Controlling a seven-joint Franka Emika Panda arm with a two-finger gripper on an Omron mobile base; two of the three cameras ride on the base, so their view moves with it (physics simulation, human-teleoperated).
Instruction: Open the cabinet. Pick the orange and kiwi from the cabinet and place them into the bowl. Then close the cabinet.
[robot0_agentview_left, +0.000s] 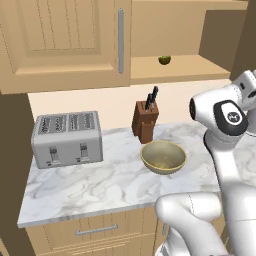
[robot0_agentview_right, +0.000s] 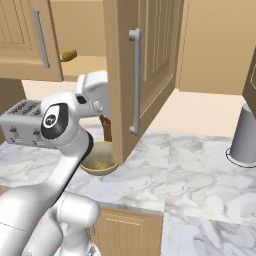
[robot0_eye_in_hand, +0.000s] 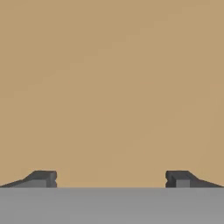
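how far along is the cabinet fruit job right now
Done: one light-wood panelled door of the wall cabinet stands swung open. In hand: nothing; the gripper has its jaws wide apart, facing plain tan surface. Left: the dark olive-green kiwi sits on the shelf, the wide tan bowl looks empty, and the closing remains.

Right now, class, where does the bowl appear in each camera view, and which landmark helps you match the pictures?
Left base view: the bowl sits on the marble counter at centre right, right of the toaster.
Right base view: the bowl is at lower left, partly hidden between the arm and the open cabinet door.
Hand view: the open gripper faces a plain tan surface.
Shared landmark: the toaster.
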